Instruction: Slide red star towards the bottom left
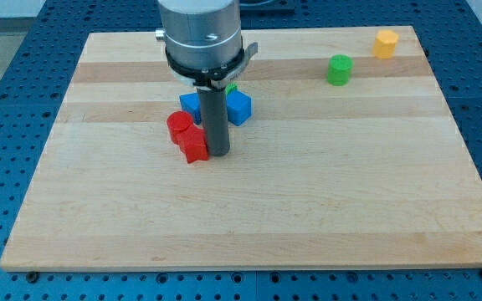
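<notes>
Dark and straight, the rod of the xArm6 comes down from its grey housing to the wooden board [325, 217], its tip [218, 154] set on the surface just to the view's right of the red star [195, 146], apparently touching it. The arm carries no claw at all (so nothing opens or shuts here; the rod simply bears sideways on what it meets).

That placement fits the task: with the tip on the star's right flank and slightly above its lower edge, a push would send the star toward the view's bottom left, where the board lies bare. Whether the tip sits high enough to drive it downward as well as leftward cannot be told.

A 2nd red block [179, 125], rounded in outline, touches the star from the upper left and may get carried along. Behind the rod sit 2 blue blocks, 1 to its left [190, 104] and 1 to its right [238, 107], with a sliver of green between them. Well apart, toward the view's top right, stand a green block [339, 70] and a yellow block [385, 43].
</notes>
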Controlling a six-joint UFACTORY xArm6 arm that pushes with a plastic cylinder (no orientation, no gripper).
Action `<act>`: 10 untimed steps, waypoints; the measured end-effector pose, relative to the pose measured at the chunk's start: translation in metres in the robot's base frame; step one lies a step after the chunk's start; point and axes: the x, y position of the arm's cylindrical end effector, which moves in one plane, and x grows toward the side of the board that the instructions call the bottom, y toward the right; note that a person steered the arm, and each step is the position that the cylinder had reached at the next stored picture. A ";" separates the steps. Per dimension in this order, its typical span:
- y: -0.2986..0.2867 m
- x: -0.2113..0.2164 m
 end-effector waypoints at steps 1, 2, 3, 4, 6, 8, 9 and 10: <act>0.000 -0.017; -0.006 -0.024; -0.022 -0.009; -0.047 0.014; -0.097 0.032; -0.112 0.026; -0.123 0.025; -0.135 0.025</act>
